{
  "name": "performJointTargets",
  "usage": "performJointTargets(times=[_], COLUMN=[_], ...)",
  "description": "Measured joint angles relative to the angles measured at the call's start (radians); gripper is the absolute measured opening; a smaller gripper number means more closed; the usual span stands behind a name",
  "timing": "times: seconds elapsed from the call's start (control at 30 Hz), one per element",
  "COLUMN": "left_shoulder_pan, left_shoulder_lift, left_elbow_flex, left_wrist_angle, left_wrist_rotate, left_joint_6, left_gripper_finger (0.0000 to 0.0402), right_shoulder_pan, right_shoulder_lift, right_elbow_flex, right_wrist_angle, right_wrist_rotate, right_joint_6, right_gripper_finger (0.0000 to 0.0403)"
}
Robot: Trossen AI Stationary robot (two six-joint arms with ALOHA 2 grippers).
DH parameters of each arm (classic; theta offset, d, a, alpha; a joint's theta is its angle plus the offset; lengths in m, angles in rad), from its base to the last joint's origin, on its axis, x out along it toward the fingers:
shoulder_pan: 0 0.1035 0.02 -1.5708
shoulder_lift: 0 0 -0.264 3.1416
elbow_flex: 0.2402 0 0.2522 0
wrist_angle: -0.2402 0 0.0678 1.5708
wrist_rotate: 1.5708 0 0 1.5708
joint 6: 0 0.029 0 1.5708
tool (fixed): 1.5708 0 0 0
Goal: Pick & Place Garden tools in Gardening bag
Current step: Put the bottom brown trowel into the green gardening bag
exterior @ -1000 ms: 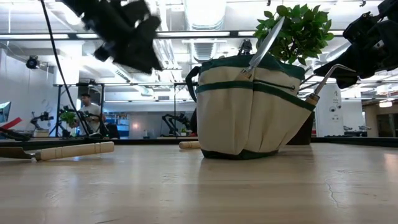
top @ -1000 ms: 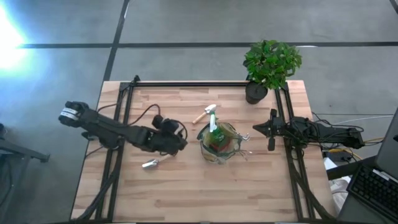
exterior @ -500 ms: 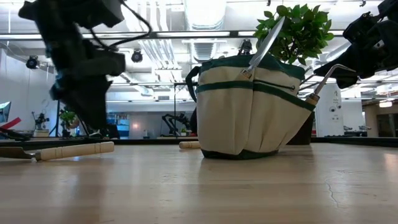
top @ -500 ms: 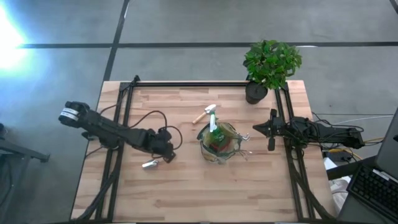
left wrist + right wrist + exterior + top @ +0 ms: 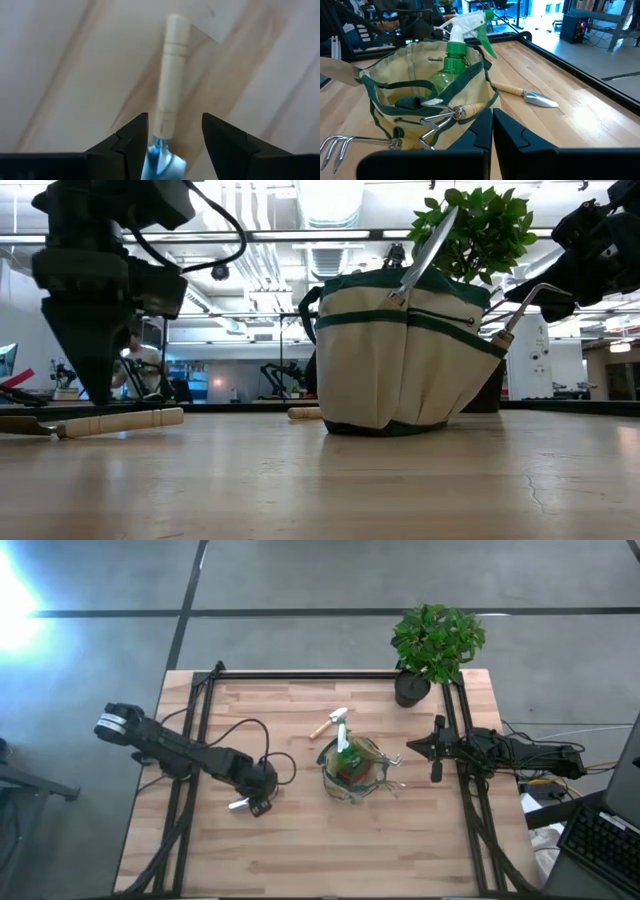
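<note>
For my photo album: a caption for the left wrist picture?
Open gripper poised around a wooden-handled garden tool lying on the table.

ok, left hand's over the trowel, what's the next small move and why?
Probably lower a touch and close: the left hand is open, its fingers straddling the trowel where handle meets blade, with the tool lying flat on the table.

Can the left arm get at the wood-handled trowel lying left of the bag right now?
Probably yes. The left gripper hangs directly over the trowel, its open fingers straddling the handle near the blade. Only bare table lies around it, with the bag well clear.
</note>
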Motion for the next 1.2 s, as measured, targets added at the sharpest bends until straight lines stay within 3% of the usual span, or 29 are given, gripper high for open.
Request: performJointTargets(times=[0.2,0.87,1.2], left_shoulder_pan=[-0.003,-0.006,-0.008], left_shoulder_lift=[0.0,0.007,0.115], left_elbow_flex=[0.0,-0.002,-0.003], left_wrist_angle=[0.0,-0.022,-0.017], left_wrist_rotate=[0.047,0.041,0.029], left_joint_6=[0.06,0.053,0.11], left_gripper_finger=[0.0188,0.0183,0.0183], right_shoulder_pan=[0.0,0.0,0.0], right_shoulder_lift=[0.0,0.0,0.0], right_elbow_flex=[0.0,0.0,0.0], right_wrist_angle=[0.0,0.0,0.0], right_wrist_rotate=[0.0,0.0,0.0], right_joint_6=[0.0,0.0,0.0], right_gripper_finger=[0.0008,0.0008,0.0008])
